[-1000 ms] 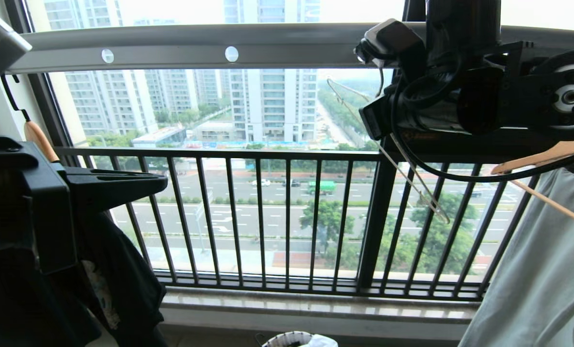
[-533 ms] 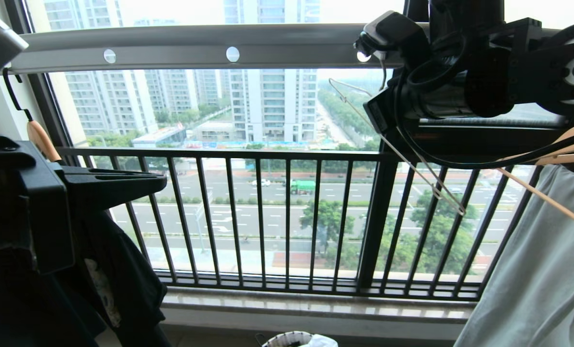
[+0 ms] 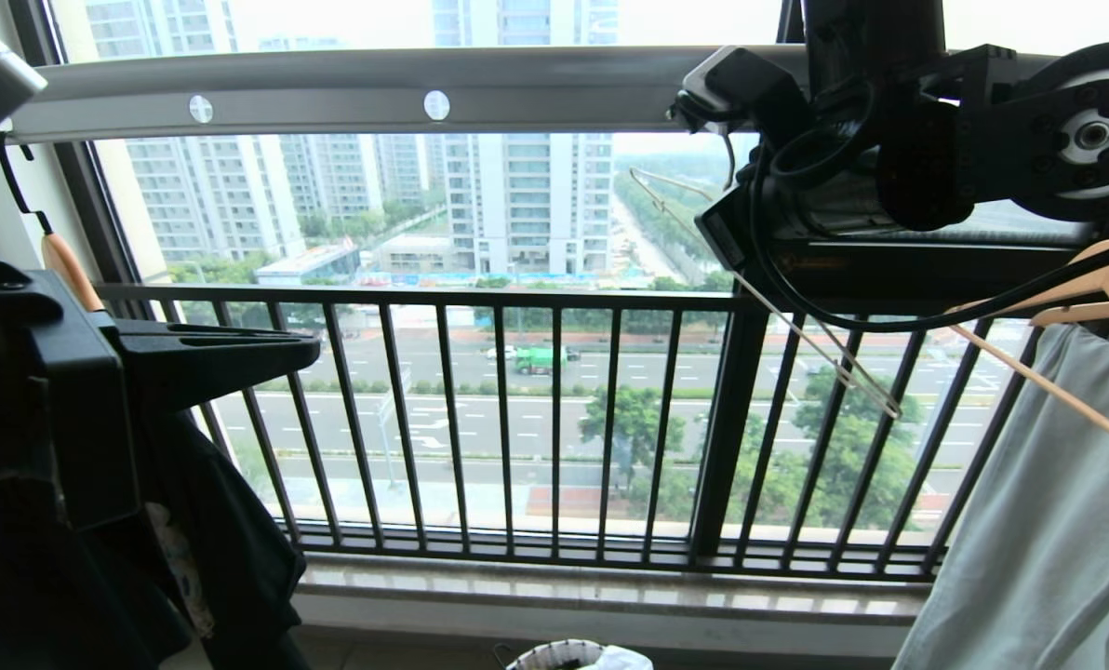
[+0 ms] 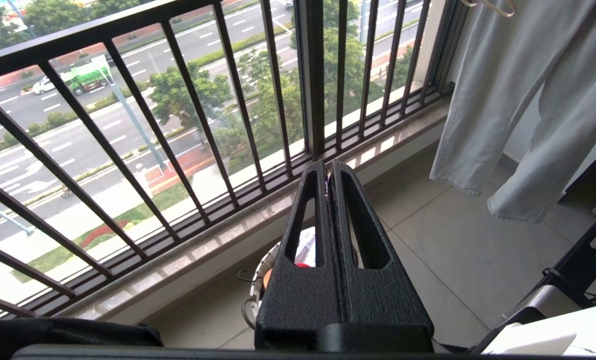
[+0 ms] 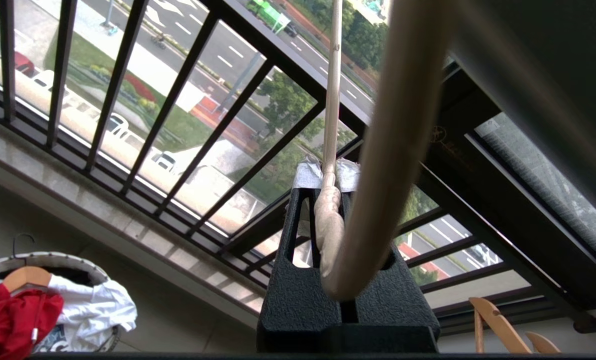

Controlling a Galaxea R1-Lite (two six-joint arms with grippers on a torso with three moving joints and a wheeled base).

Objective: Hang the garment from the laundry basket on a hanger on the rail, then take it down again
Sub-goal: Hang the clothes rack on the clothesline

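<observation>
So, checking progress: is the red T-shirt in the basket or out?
In: the red T-shirt lies bunched in the white-rimmed round basket on the floor.

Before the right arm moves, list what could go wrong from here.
1. The right gripper is shut on the twisted neck of the hanger, whose wire frame slants close to the wooden hanger carrying the pale garment; the two could tangle.
2. The arm's black cable loops beside that wooden hanger and might snag it.
3. If the narrow grip slips, the hanger likely drops to the floor near the laundry basket.
</observation>
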